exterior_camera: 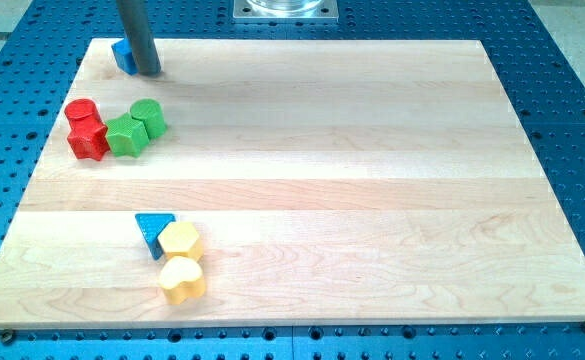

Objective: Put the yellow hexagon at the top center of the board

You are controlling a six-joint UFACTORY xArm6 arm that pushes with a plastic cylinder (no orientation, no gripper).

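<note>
The yellow hexagon (181, 241) lies on the wooden board (372, 180) at the lower left, touching a blue triangle (153, 232) on its left and a yellow heart-shaped block (182, 281) just below it. My tip (148, 71) stands at the board's top left corner, far above the hexagon. It is right against a blue block (123, 55), partly hidden behind the rod, whose shape I cannot make out.
A red cylinder (81, 112) and a red star-like block (88, 139) sit at the left edge. A green star-like block (125, 136) and a green cylinder (147, 118) touch them on the right. A metal mount (285, 9) shows beyond the top edge.
</note>
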